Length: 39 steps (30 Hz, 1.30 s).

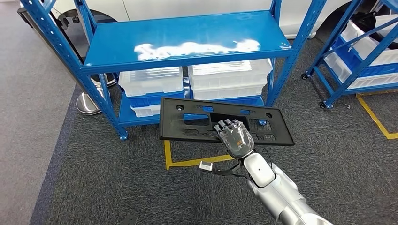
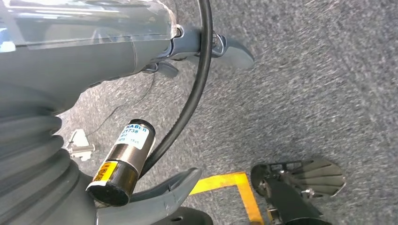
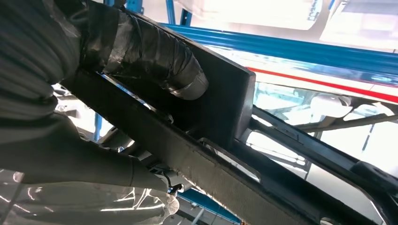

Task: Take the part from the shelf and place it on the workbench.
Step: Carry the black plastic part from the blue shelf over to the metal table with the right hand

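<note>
The part is a flat black plastic plate (image 1: 197, 117) with slots and holes. It hangs level in the air in front of the blue shelf (image 1: 187, 42), below its empty top board. My right hand (image 1: 236, 137) grips the plate at its near edge, right of its middle, fingers on top. From the right wrist, the thumb (image 3: 155, 61) presses against the plate's underside (image 3: 225, 108). My left hand (image 2: 108, 61) hangs over the grey carpet, fingers (image 2: 230, 49) apart, holding nothing.
Clear plastic bins (image 1: 150, 80) (image 1: 230, 77) fill the shelf's lower board. A second blue shelf (image 1: 361, 51) with bins stands at the right. Yellow tape (image 1: 195, 161) marks the carpet under the plate. A chrome round base (image 1: 87, 103) stands left of the shelf's leg.
</note>
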Motion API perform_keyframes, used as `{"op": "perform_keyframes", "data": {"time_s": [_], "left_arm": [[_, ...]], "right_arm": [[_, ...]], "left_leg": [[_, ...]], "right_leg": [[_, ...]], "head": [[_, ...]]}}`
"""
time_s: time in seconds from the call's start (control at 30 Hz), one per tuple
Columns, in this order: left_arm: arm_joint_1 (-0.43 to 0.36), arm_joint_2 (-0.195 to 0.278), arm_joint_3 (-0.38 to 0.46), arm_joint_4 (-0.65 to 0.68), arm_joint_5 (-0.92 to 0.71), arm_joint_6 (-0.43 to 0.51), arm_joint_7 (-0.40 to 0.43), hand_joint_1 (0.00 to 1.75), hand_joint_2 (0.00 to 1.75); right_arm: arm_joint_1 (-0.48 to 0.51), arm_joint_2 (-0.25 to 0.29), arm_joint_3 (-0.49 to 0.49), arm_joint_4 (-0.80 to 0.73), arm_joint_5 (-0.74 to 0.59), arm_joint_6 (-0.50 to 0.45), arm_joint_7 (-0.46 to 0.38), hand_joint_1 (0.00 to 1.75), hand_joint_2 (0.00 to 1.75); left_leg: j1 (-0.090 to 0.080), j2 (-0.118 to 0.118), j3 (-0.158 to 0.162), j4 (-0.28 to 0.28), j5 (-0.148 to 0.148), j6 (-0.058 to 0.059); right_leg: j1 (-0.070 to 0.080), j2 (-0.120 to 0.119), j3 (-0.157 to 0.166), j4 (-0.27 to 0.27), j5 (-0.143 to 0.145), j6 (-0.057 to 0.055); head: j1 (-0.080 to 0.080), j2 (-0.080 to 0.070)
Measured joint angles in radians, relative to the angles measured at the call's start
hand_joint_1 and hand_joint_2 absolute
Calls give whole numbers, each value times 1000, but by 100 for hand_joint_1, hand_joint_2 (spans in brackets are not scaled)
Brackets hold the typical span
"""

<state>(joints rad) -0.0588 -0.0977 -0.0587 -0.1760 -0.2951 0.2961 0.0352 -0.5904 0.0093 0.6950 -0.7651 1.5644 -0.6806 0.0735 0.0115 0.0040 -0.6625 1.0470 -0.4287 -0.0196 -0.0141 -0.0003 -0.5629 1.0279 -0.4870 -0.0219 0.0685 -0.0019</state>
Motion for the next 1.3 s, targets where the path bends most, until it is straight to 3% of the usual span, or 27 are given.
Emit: {"op": "perform_keyframes", "data": {"time_s": [0.1,0.13,0.17,0.2,0.27,0.33,0.37,0.43,0.47,0.5,0.53,0.6,0.63,0.67,0.7,0.77,0.83,0.9,0.97,1.0,1.07,1.1,1.13,1.17,1.23,1.27,1.3], "left_arm": [[2,2,0,0,1,1,0,0,175],[1,2,0,0,1,1,0,0,175],[1,2,0,0,1,1,0,0,175],[1,3,0,0,1,1,0,0,175],[0,5,0,0,1,1,0,0,175],[-2,8,0,0,1,1,1,0,175],[-2,9,1,0,2,1,0,0,175],[-2,10,1,0,2,1,0,0,175],[-3,9,1,0,2,1,0,0,175],[-3,8,1,0,2,1,0,0,175],[-3,8,1,0,2,1,0,0,175],[-4,8,1,0,2,1,0,0,175],[-4,8,1,0,2,1,0,0,175],[-4,7,1,0,1,1,0,0,175],[-4,6,1,0,1,1,0,0,175],[-4,4,1,0,0,1,-1,0,175],[-5,2,1,0,0,1,-3,0,175],[-5,1,1,0,-1,1,-6,0,175],[-2,0,3,0,-1,1,-7,0,175],[-1,0,4,0,-1,1,-8,0,175],[0,0,6,0,-1,0,-9,0,175],[0,0,7,0,-1,-1,-10,0,175],[-1,0,7,0,-1,-1,-12,0,175],[-3,-1,8,0,-1,-1,-13,0,175],[-5,-1,8,0,-1,-1,-14,0,175],[-6,-1,8,0,-2,-1,-16,0,175],[-7,0,9,0,-4,-1,-17,0,175]], "right_arm": [[-4,6,0,4,0,0,-3,175,175],[-4,7,0,6,0,0,-4,175,175],[-4,7,0,9,0,0,-4,175,175],[-4,7,-1,12,0,0,-6,175,175],[-5,8,-1,15,0,0,-8,175,175],[-8,9,-2,16,0,0,-8,175,175],[-9,10,-3,17,0,0,-8,175,175],[-10,11,-4,19,0,0,-8,175,175],[-11,11,-4,19,0,0,-7,175,175],[-12,11,-4,20,0,0,-6,175,175],[-13,10,-4,20,0,0,-4,175,175],[-15,10,-6,21,0,0,-2,175,175],[-16,10,-6,23,0,0,0,175,175],[-16,9,-6,25,0,0,4,175,175],[-17,9,-6,27,0,0,8,175,175],[-23,9,-6,29,0,0,21,175,175],[-34,8,-5,30,0,0,35,175,175],[-44,7,0,31,0,0,47,175,175],[-47,5,7,35,0,0,54,175,175],[-47,5,11,37,1,0,55,175,175],[-48,4,16,40,1,0,55,175,175],[-49,4,17,42,1,0,55,175,175],[-50,4,17,43,1,0,55,175,175],[-50,4,17,45,1,0,55,175,175],[-50,4,18,48,1,0,54,175,175],[-50,3,18,48,0,0,52,175,175],[-50,3,18,49,0,0,49,175,175]], "left_leg": [[2,0,-47,170,-134,-11],[2,0,-57,229,-158,-13],[1,0,-53,261,-160,-13],[1,0,-32,255,-142,-11],[0,-1,54,146,-90,-2],[-5,-2,138,14,-82,9],[-8,-2,157,-22,-87,14],[-9,-2,160,-47,-77,22],[-7,0,153,-53,-64,29],[-4,3,145,-59,-50,39],[0,5,134,-64,-37,47],[-1,8,106,-60,-16,56],[-1,8,89,-55,-7,56],[-1,8,72,-49,2,54],[0,8,54,-42,11,52],[2,8,21,-25,24,46],[1,7,-4,-10,37,33],[-1,6,-15,-10,57,20],[1,6,-25,-17,70,7],[3,5,-34,-7,50,1],[6,4,-59,67,-46,-6],[7,4,-72,130,-100,-8],[7,4,-80,194,-135,-10],[7,4,-81,247,-144,-11],[6,4,-44,272,-92,-6],[5,4,-4,238,-60,0],[2,3,52,175,-52,8]], "right_leg": [[2,-5,-30,0,26,-17],[4,-6,-42,2,34,-18],[6,-7,-53,5,41,-19],[7,-8,-65,9,48,-18],[9,-8,-86,17,59,-16],[11,-8,-100,23,72,-9],[11,-9,-103,21,81,-4],[10,-9,-108,12,99,8],[11,-6,-112,12,95,13],[11,-4,-119,26,72,18],[10,-1,-129,57,31,23],[6,1,-153,173,-70,30],[3,0,-162,234,-97,34],[0,0,-161,278,-100,38],[-3,0,-148,294,-79,42],[-11,0,-76,224,-26,46],[-10,2,14,91,-36,44],[-3,4,49,18,-60,35],[-3,2,34,10,-43,19],[-3,0,22,9,-30,8],[-5,-4,-6,7,-2,-9],[-3,-4,-22,7,11,-14],[0,-5,-38,8,24,-15],[2,-5,-55,10,36,-16],[6,-6,-90,14,58,-15],[8,-6,-106,16,69,-13],[10,-5,-119,19,79,-10]], "head": [[0,0],[0,0],[0,0],[-1,0],[-1,0],[-1,0],[0,0],[0,0],[0,0],[1,0],[1,0],[2,0],[2,0],[2,0],[2,0],[2,0],[1,0],[1,0],[1,0],[0,0],[0,0],[0,0],[0,0],[0,0],[0,0],[0,0],[0,0]]}}
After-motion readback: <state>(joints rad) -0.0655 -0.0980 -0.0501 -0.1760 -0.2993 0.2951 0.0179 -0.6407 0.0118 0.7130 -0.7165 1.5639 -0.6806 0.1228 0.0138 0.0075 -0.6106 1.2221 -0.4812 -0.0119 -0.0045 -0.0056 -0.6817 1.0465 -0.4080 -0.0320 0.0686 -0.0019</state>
